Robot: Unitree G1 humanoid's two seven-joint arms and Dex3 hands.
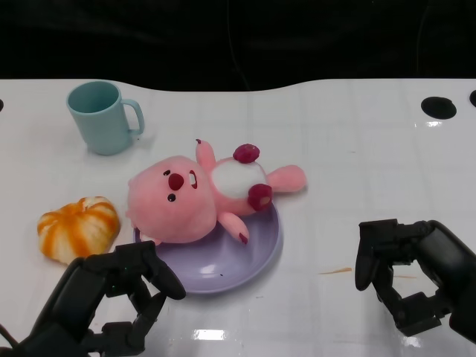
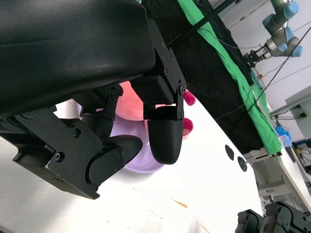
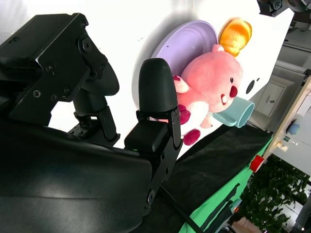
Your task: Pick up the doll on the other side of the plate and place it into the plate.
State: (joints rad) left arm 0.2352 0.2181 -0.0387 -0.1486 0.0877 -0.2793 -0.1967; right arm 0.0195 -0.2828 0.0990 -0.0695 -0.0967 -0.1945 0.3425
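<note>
A pink plush doll [image 1: 199, 195] with dark red paws lies on its back across the far part of the lilac plate [image 1: 245, 260], head to the left and its tail reaching past the plate's right rim. The right wrist view shows the doll [image 3: 214, 80] on the plate [image 3: 187, 41] too. My left hand [image 1: 104, 301] hovers at the near left, just in front of the plate, fingers curled around nothing. My right hand [image 1: 413, 275] sits at the near right, well apart from the plate, holding nothing, fingers apart. In the left wrist view the doll [image 2: 133, 104] shows behind my fingers [image 2: 164, 136].
A teal mug [image 1: 103, 116] stands at the far left. An orange-and-white pumpkin-shaped toy [image 1: 78, 227] lies left of the plate, close to my left hand. Small brown marks [image 1: 336, 271] streak the white table between plate and right hand. The table's dark far edge runs behind.
</note>
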